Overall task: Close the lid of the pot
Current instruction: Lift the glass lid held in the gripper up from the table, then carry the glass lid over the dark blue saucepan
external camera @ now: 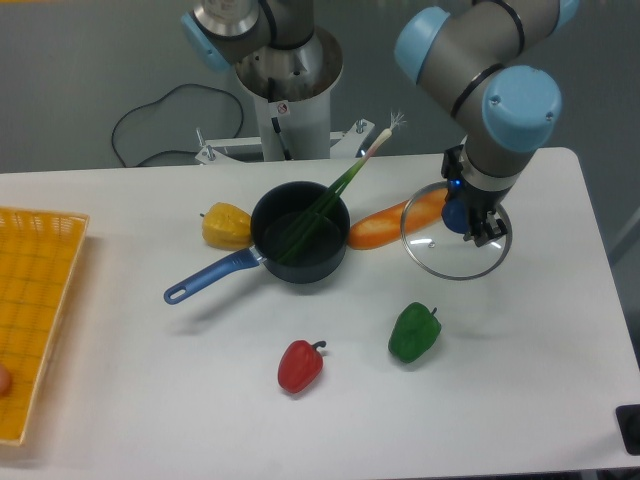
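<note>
The dark navy pot (300,245) stands open near the table's middle, its blue handle (208,277) pointing to the lower left. A green onion (345,185) leans in it and sticks out over the far rim. The clear glass lid (440,255) hangs level well above the table, to the right of the pot. My gripper (468,217) is shut on its blue knob from above. The lid's left edge overlaps the orange squash behind it.
An orange squash (385,225) lies between pot and lid. A yellow pepper (226,225) sits left of the pot. A green pepper (414,332) and a red pepper (300,365) lie in front. A yellow basket (35,300) is at the left edge.
</note>
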Controlling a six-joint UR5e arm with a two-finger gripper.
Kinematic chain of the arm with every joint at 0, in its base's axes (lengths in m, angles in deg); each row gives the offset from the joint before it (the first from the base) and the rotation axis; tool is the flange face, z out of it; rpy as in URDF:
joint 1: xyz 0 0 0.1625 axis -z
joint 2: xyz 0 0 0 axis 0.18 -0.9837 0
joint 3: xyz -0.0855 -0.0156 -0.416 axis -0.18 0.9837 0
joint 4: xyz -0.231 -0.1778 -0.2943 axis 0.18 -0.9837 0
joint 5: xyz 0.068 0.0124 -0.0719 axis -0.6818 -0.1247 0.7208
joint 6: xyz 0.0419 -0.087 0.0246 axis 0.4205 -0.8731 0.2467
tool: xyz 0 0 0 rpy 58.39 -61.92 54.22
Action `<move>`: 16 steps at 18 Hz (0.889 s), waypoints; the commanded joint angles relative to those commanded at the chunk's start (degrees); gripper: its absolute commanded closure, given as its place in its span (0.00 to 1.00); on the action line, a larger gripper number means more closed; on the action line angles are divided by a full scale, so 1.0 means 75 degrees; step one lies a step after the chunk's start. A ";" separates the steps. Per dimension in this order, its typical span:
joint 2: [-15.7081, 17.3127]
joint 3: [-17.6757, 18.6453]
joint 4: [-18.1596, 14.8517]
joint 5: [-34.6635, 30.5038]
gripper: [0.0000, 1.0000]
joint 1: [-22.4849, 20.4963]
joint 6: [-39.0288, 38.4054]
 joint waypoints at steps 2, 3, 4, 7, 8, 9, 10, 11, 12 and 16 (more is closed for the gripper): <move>0.0106 0.0023 -0.0211 -0.0012 0.60 0.0117 -0.0071; 0.0152 0.0070 -0.0258 -0.0047 0.60 0.0152 -0.0141; 0.0188 0.0082 -0.0270 -0.0140 0.60 0.0211 -0.0211; 0.0188 0.0094 -0.0457 -0.0526 0.60 0.0491 -0.0678; 0.0188 0.0094 -0.0493 -0.0632 0.60 0.0597 -0.0901; 0.0188 0.0094 -0.0505 -0.0703 0.60 0.0702 -0.1042; 0.0188 0.0094 -0.0563 -0.0750 0.60 0.0773 -0.1137; 0.0200 0.0094 -0.0656 -0.0820 0.60 0.0820 -0.1172; 0.0258 0.0082 -0.0785 -0.0890 0.60 0.0832 -0.1196; 0.0446 0.0094 -0.1348 -0.1487 0.60 0.1125 -0.1429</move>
